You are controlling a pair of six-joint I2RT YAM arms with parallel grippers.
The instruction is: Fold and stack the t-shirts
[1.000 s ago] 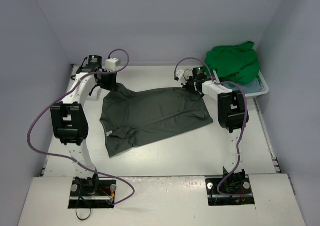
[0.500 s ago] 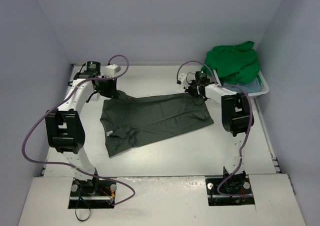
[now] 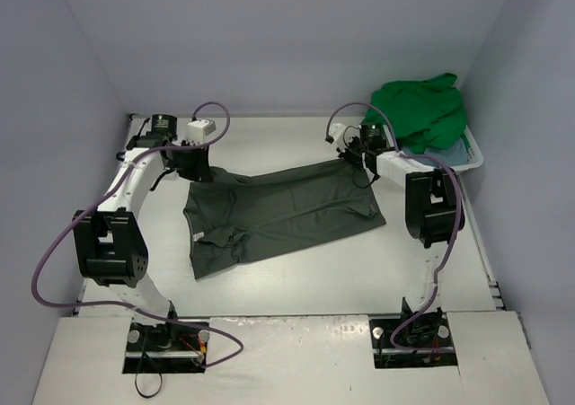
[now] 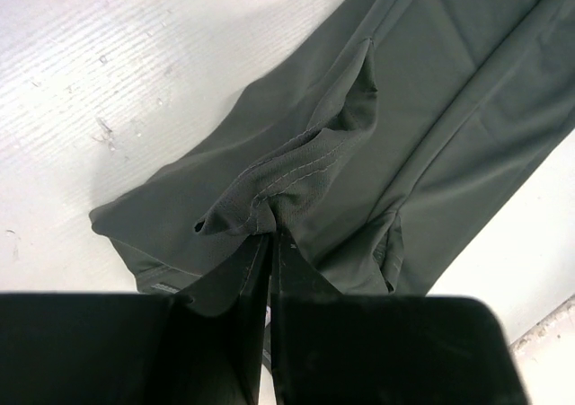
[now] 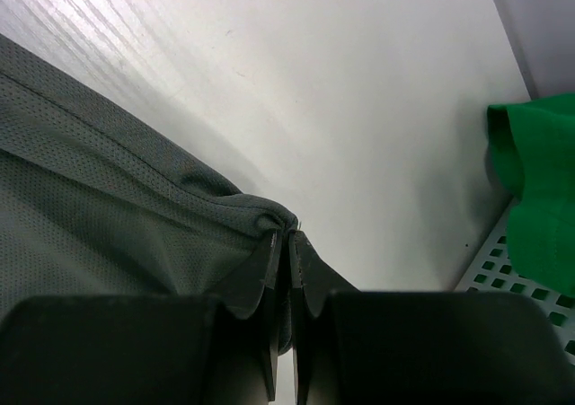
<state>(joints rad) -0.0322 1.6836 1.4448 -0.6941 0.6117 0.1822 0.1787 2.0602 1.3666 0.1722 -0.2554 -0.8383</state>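
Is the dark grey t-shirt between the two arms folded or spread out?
Spread out: the dark grey-olive cloth t-shirt lies mostly flat, its far corners pinched by the left gripper and right gripper.

dark grey shirt (image 3: 278,212), far edge lifted slightly, stretched tauter

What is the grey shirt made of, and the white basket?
The grey shirt looks like thin, matte mesh cloth: tiny holes and stitched seams show up close. The white basket is probably smooth plastic, with neat rows of square holes.
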